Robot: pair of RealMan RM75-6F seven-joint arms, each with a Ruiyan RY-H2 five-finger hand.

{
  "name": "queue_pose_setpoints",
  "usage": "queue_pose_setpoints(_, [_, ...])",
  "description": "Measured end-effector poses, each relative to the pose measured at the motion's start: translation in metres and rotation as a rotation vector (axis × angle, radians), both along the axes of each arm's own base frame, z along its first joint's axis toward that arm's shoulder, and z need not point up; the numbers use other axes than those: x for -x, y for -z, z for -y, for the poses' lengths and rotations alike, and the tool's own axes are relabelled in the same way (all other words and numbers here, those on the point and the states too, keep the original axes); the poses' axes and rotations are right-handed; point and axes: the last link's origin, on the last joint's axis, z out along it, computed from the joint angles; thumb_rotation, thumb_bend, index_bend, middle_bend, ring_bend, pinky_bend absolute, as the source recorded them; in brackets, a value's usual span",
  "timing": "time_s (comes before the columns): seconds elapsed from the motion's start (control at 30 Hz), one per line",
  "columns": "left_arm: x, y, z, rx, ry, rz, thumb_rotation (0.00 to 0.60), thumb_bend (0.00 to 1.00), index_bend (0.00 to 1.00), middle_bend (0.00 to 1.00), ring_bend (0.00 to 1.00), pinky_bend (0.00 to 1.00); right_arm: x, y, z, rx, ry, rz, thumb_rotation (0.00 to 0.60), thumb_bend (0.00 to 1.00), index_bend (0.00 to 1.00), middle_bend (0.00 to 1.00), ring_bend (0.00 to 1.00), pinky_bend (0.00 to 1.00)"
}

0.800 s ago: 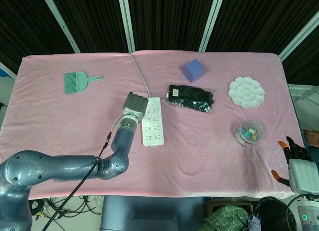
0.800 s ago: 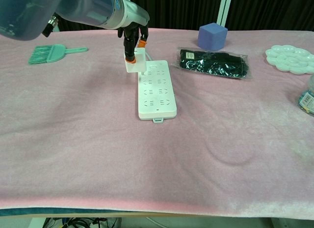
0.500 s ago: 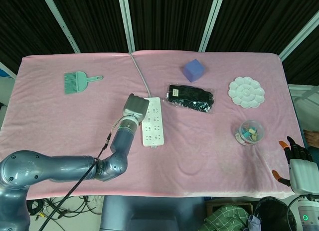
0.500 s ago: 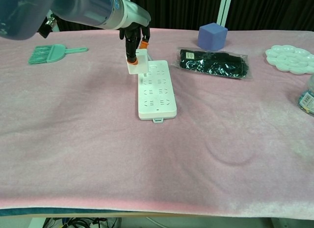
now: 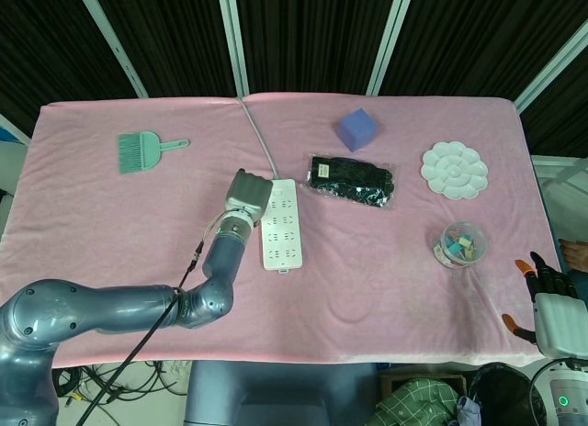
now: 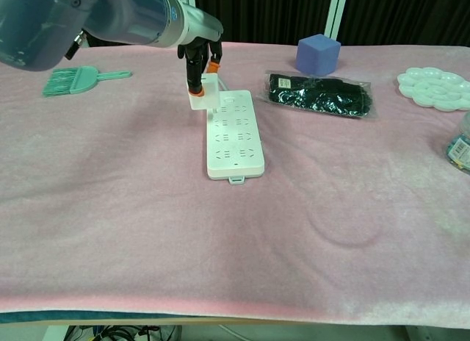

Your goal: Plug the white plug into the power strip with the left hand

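My left hand (image 5: 248,196) (image 6: 200,56) holds the white plug (image 6: 202,93) between its fingertips, just above the far left corner of the white power strip (image 5: 281,224) (image 6: 233,133). In the chest view the plug hangs at the strip's upper left edge; whether its pins touch a socket cannot be told. In the head view the hand's back hides the plug. The strip lies lengthwise on the pink cloth with its grey cable (image 5: 257,137) running to the far edge. My right hand (image 5: 542,297) hovers at the lower right corner with fingers apart, holding nothing.
A black packet (image 5: 351,180) (image 6: 319,94) lies right of the strip, a blue cube (image 5: 356,128) (image 6: 318,54) behind it. A green brush (image 5: 143,151) (image 6: 78,79) lies far left. A white palette (image 5: 454,169) and a small jar (image 5: 461,244) sit on the right.
My left hand with the plug shifted slightly toward the strip's far left corner, then eased back a little. The right hand has hardly moved.
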Motion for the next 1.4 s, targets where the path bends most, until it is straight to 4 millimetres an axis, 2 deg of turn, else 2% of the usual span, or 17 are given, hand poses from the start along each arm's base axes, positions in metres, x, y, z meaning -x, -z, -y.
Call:
queue_pose_setpoints(0.6, [-0.006,0.024,-0.006,0.021,-0.013,0.006,0.600,0.65,0.67,0.67,0.32,0.24,0.001,-0.001,0.001,0.005,0.003,0.006,0.600,0.11,0.15,0.04,0.13,0.14])
queue_pose_setpoints(1.4, [-0.010,0.030,-0.004,0.032,-0.014,-0.009,0.600,0.65,0.67,0.68,0.33,0.24,0.001,-0.001,0.001,0.006,0.004,0.010,0.600,0.11,0.15,0.04,0.13,0.14])
